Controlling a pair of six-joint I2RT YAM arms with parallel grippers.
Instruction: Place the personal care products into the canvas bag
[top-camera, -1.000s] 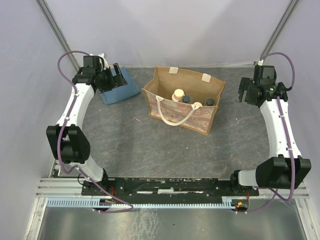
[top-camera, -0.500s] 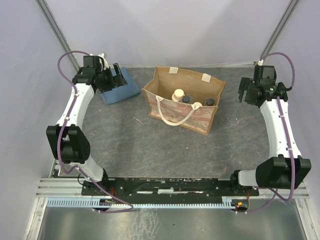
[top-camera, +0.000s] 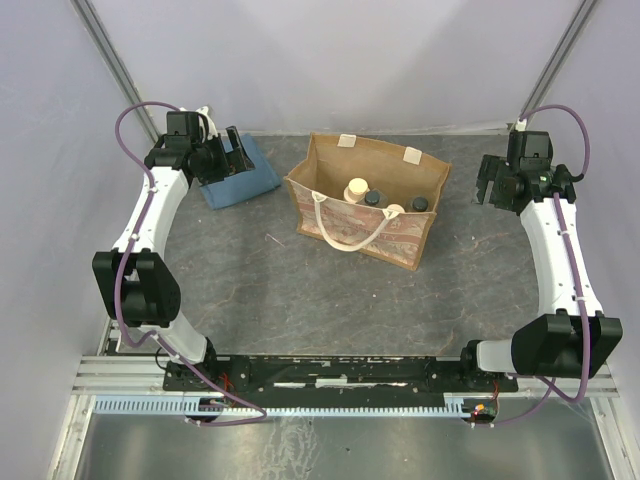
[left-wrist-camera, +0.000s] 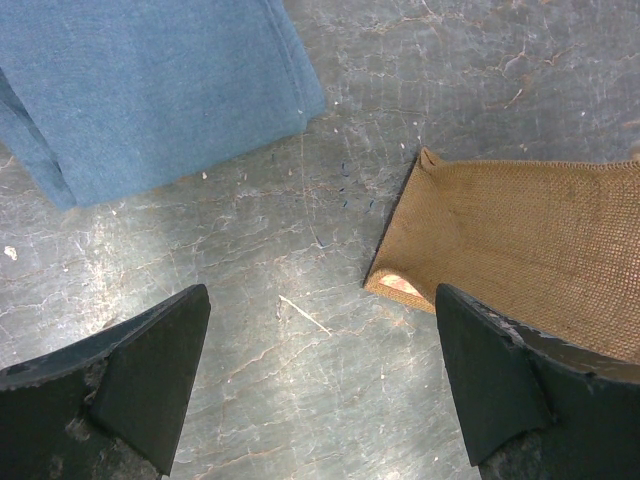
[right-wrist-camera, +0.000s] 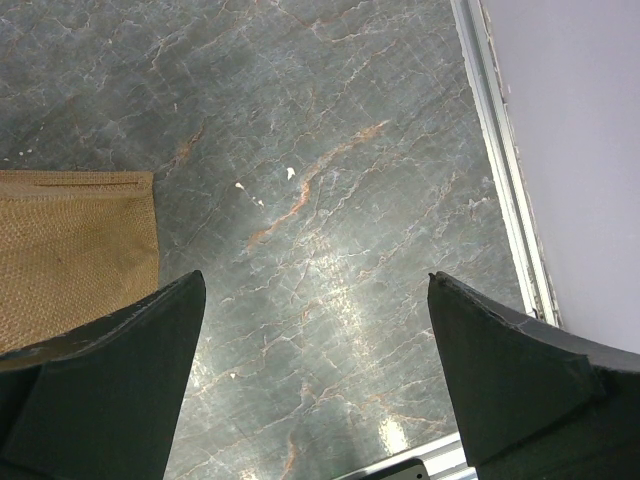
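Nothing moved since the earlier frames: your left gripper (left-wrist-camera: 318, 310) and right gripper (right-wrist-camera: 315, 300) hung spread and empty, the canvas bag (top-camera: 392, 238) between them, apart from both. With the personal care products (top-camera: 356, 189) already inside it, you did best holding both arms off its rim.

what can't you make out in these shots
- Bottle and jar bodies: the top view shows only the product caps; the canvas bag walls hide the rest.
- Labels: too small to read.
- Blue cloth: the left pincer covers part in the top view; the left wrist view's edge cuts it off.
- Bag: both wrist views show only a part.
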